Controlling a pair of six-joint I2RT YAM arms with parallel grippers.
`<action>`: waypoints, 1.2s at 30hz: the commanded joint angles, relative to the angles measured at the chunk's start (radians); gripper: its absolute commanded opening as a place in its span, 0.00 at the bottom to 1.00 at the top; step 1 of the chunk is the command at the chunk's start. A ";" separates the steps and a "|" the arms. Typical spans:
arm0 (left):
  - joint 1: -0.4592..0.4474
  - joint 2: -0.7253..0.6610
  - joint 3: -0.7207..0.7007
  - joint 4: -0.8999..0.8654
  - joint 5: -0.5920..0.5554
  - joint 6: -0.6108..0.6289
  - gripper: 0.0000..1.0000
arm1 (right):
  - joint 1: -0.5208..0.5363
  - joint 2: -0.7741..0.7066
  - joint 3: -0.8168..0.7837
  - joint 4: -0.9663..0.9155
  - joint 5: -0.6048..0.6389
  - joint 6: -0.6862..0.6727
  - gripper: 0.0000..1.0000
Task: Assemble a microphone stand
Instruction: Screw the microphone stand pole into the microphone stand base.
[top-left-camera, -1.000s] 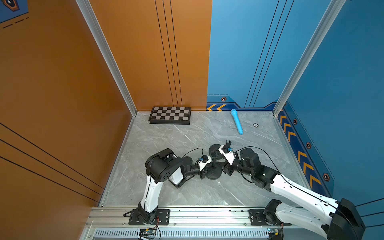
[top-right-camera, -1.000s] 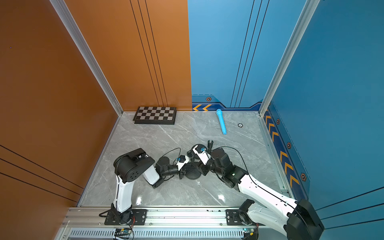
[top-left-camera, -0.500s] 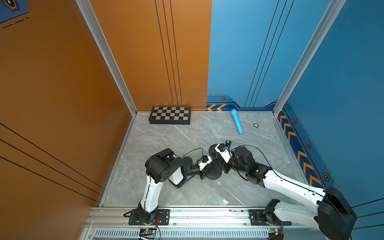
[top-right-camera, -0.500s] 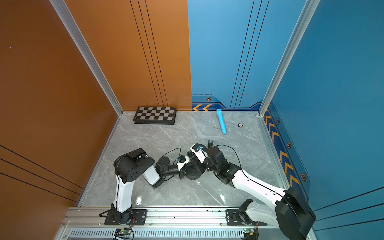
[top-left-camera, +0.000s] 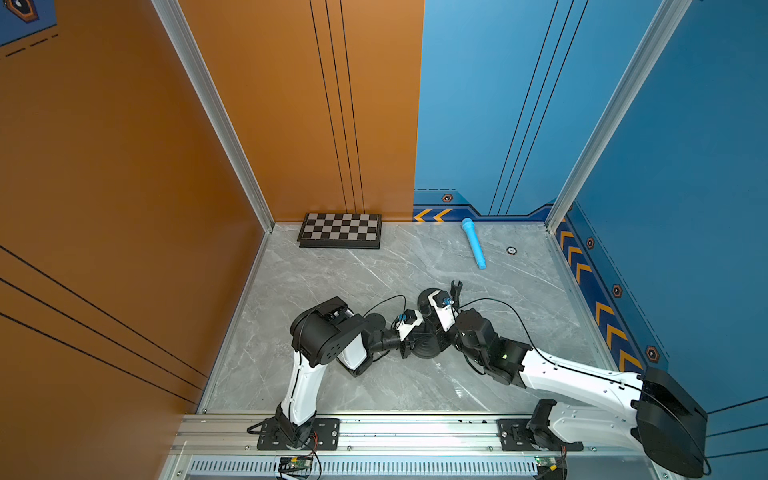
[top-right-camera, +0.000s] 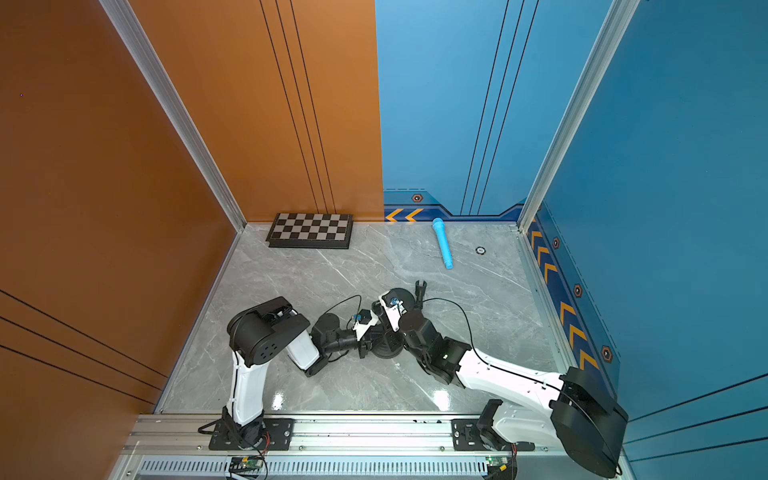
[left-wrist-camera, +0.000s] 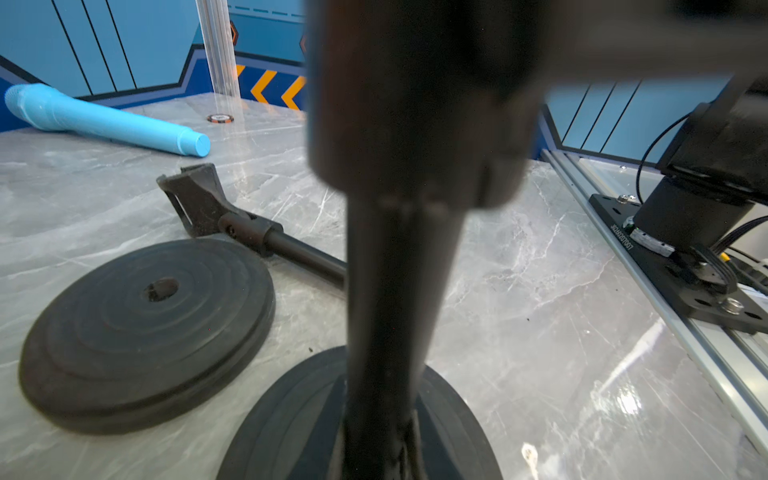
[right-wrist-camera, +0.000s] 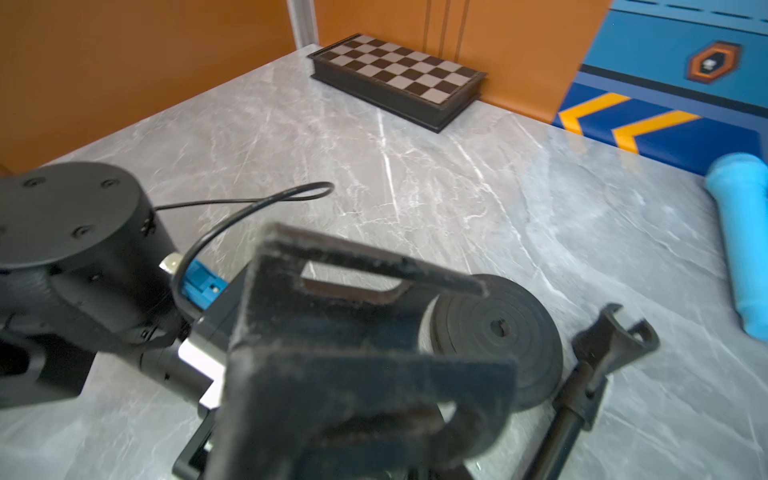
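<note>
A black stand pole (left-wrist-camera: 390, 291) stands upright on a round black base (top-left-camera: 428, 349) (left-wrist-camera: 457, 415) at the middle of the floor. My left gripper (top-left-camera: 409, 347) (left-wrist-camera: 382, 449) is shut low on this pole, just above the base. My right gripper (top-left-camera: 431, 332) (right-wrist-camera: 374, 436) is shut on the black clip holder (right-wrist-camera: 353, 324) at the pole's top. A second black disc (top-left-camera: 426, 296) (left-wrist-camera: 145, 332) (right-wrist-camera: 498, 328) lies flat just behind. Beside the disc lies a second pole with a clip (top-left-camera: 456, 289) (left-wrist-camera: 232, 224) (right-wrist-camera: 602, 353). The blue microphone (top-left-camera: 473, 243) (top-right-camera: 442, 243) (left-wrist-camera: 104, 120) rests near the back wall.
A folded chessboard (top-left-camera: 340, 230) (right-wrist-camera: 399, 79) lies against the orange back wall. A small round floor fitting (top-left-camera: 511, 250) sits right of the microphone. Both arms meet close together over the base, their cables (top-left-camera: 498, 303) looping above. The aluminium rail (top-left-camera: 415, 432) runs along the front.
My right gripper has turned and shifted a little at the top of the upright stand and closed on the clip holder. The left arm has stayed put.
</note>
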 joint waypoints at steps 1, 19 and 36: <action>-0.016 -0.017 0.002 -0.074 -0.057 -0.053 0.24 | 0.094 0.051 -0.033 0.003 0.457 0.226 0.00; 0.007 -0.043 -0.031 -0.075 -0.023 -0.024 0.00 | 0.025 0.076 0.074 -0.087 -0.273 -0.152 0.46; -0.006 0.003 -0.028 -0.074 0.086 0.056 0.00 | -0.369 0.056 0.102 -0.192 -0.815 -0.444 0.48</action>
